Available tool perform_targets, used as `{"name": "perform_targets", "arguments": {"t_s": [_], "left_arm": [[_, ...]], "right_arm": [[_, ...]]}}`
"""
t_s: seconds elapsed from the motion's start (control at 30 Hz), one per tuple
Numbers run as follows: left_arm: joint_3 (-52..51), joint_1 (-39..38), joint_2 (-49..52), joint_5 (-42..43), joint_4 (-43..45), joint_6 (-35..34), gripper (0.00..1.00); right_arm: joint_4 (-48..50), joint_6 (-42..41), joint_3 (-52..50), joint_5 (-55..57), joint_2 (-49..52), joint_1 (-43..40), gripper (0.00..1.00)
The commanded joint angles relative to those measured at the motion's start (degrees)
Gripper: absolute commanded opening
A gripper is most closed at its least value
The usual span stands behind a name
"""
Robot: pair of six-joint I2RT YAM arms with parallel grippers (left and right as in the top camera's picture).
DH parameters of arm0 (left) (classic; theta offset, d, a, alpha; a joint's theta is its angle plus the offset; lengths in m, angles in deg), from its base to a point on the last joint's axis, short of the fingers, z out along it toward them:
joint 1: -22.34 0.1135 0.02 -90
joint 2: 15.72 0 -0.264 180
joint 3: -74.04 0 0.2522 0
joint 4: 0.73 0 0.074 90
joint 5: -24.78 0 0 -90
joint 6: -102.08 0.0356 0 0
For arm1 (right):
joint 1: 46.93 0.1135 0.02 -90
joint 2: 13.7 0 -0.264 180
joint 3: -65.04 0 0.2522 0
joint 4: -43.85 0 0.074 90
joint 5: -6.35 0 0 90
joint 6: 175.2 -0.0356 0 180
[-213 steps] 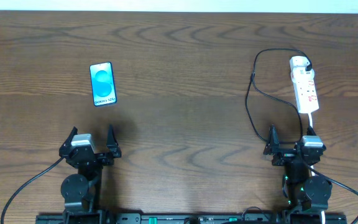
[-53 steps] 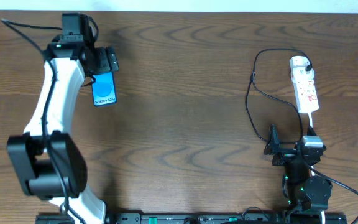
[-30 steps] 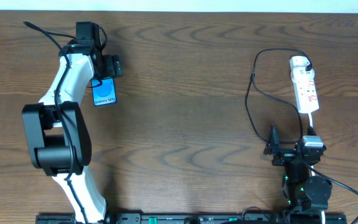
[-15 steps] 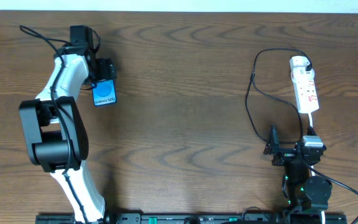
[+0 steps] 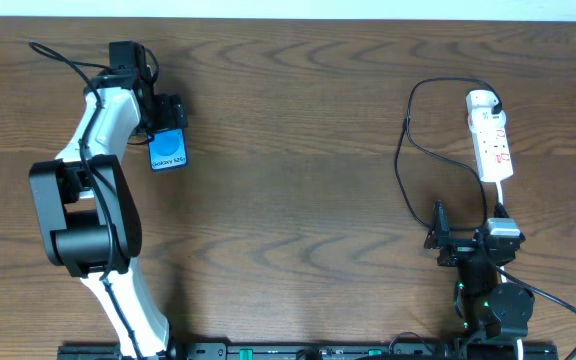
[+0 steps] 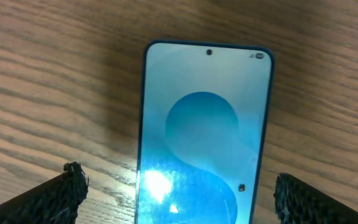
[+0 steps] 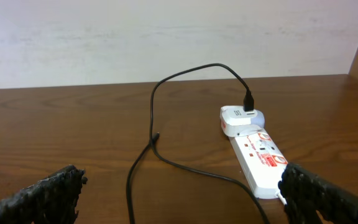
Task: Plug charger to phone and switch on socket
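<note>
Overhead, the left arm stretches far forward, its tool [image 5: 166, 115] spread wide over the top end of the phone [image 5: 168, 153] on the bench [image 5: 288, 200]; seconds ago it sat folded. Far right lie the charger [image 5: 400, 160] and socket [image 5: 491, 140]. The right tool [image 5: 466, 232] stays parked and released.

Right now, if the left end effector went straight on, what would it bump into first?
Probably the phone, lying screen-up directly ahead of the open left end effector; depth is unclear.
</note>
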Motion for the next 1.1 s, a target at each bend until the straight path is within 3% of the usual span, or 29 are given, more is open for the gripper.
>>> {"name": "perform_targets", "arguments": {"t_s": [0.0,1.07], "left_arm": [[-1.1,-0.5,1.1,0.5,0.8,2.0,0.98],[-3.9,-0.5,6.3,3.2,9.0,2.4,0.98]], "right_arm": [[-0.3,-0.2,-0.1,0.5,-0.3,0.1,0.99],[-0.3,-0.2,-0.1,0.5,-0.3,0.1,0.99]]}}
